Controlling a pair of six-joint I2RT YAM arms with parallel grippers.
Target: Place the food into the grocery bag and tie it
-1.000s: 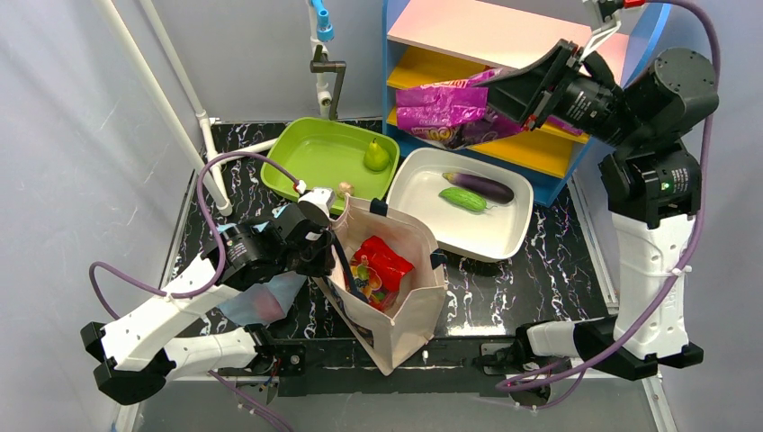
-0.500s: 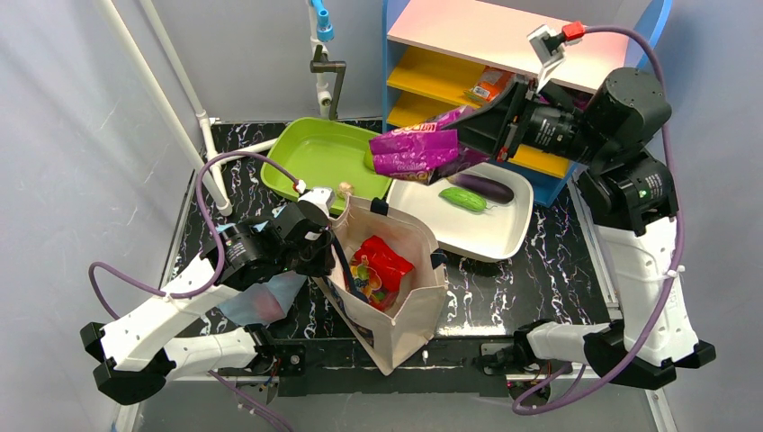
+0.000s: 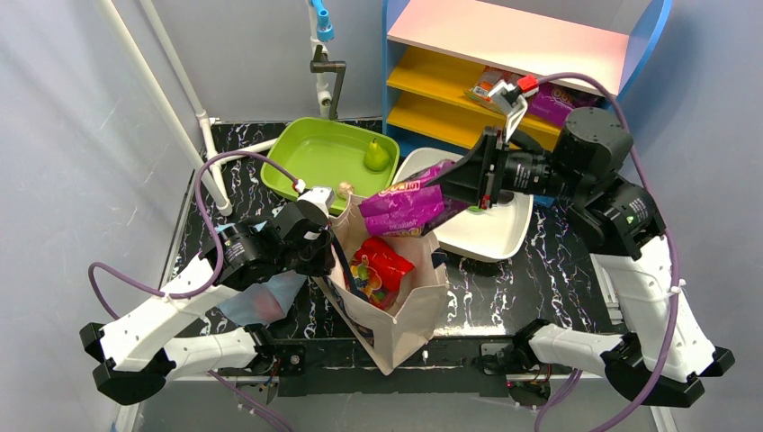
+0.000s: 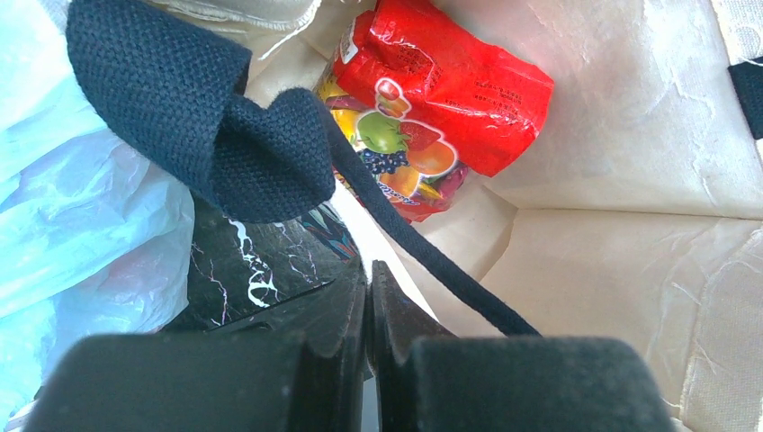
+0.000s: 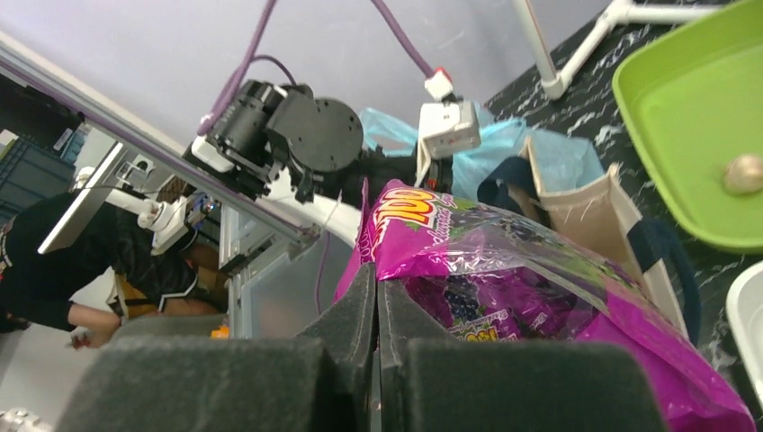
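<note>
The canvas tote [image 3: 409,310] stands open, its rim pinched by the left gripper [image 4: 368,286]. The right gripper [image 3: 447,190], clamped on the purple snack packet [image 3: 400,209], has brought it from the shelf [image 3: 504,36] to over the tote; release seems next.

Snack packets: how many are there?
4: red packet in the canvas tote, purple packet in the right gripper, orange packet and second purple packet on the shelf; more may be hidden.
</note>
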